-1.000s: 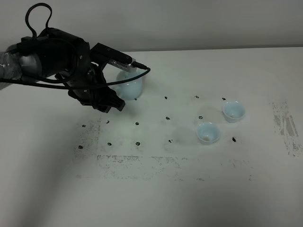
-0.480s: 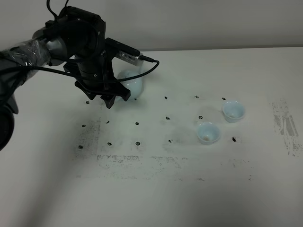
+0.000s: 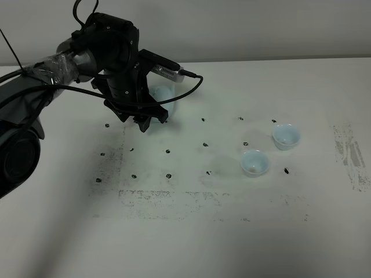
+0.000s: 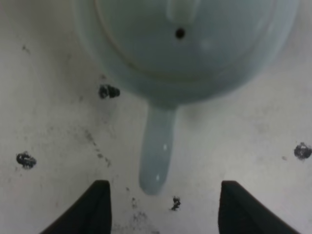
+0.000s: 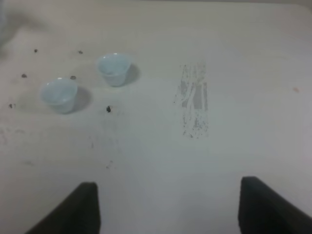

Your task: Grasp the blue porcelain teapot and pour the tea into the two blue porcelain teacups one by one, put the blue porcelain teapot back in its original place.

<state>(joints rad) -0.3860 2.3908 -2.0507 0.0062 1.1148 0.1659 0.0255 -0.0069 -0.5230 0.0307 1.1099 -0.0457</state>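
- the blue porcelain teapot (image 4: pixel 195 44) sits upright on the speckled white counter (image 3: pixel 232 231), largely hidden behind the left arm in the high view.
- the left claw (image 4: pixel 163 209) hangs over it, jaws apart and gripping nothing; the pot's slender stem (image 4: pixel 157 156) points into the gap, touching neither finger.
- the near teacup (image 3: pixel 254 163) and far teacup (image 3: pixel 286 136) stand close together, well apart from the pot.
- the right claw (image 5: pixel 168 209) is spread and empty.
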